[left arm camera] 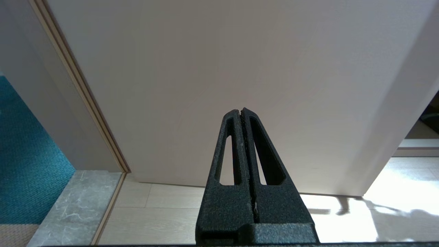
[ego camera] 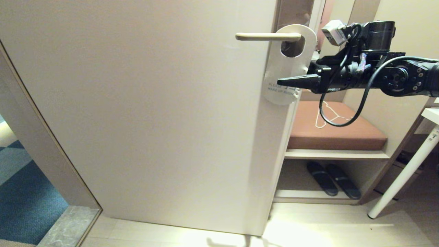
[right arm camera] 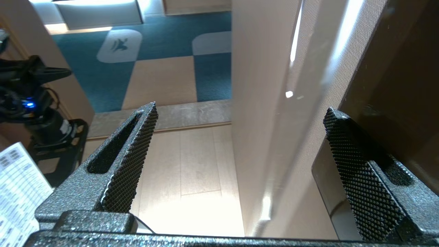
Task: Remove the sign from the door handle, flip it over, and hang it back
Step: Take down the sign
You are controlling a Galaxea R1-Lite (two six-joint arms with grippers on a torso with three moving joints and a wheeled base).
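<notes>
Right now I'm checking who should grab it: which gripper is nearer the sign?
The right. The right gripper reaches in at the lower part of the sign, open. The left gripper is shut, low before the door, the sign outside its view.
</notes>
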